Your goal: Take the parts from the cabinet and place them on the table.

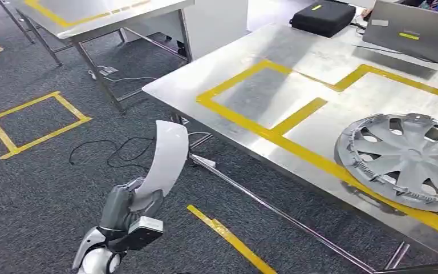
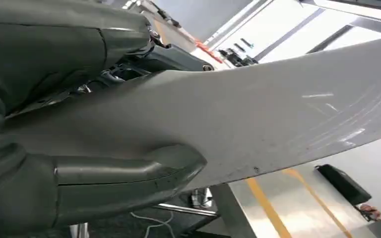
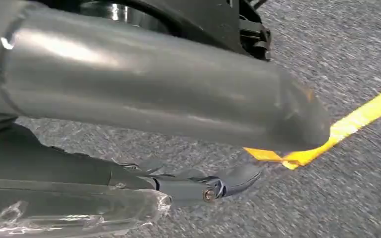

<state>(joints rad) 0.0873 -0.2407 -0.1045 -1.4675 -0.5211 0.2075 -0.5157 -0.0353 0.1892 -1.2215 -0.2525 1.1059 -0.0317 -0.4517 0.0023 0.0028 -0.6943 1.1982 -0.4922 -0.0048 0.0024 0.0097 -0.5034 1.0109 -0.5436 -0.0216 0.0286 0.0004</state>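
The white curved panel (image 1: 165, 160) is in your robot's left hand (image 1: 126, 212). You can see the hand low down in the head view, with the arm coming up from below. The hand grips the panel at its bottom end, and the panel stands up from the hand and bends over at the top. In the left wrist view the thick thumb (image 2: 129, 171) presses on one side of the white curved panel (image 2: 258, 119), and the darker fingers (image 2: 173, 57) are on the other side.

The panel is over the grey carpet (image 1: 40, 188), just beside the near corner of the steel table (image 1: 245, 57). It is not touching the table.

On the table lies a silver wheel cover (image 1: 408, 160), flat, partly over the yellow tape lines (image 1: 299, 117). Farther back are a black case (image 1: 323, 16) and a grey laptop (image 1: 413, 31).

A black cable (image 1: 114, 149) lies on the carpet by the table leg. A yellow tape square (image 1: 34, 123) is on the floor, well apart.

The right hand (image 3: 168, 144) hangs over the carpet near a yellow tape strip (image 3: 347, 126). It holds nothing, and its fingers lie apart.
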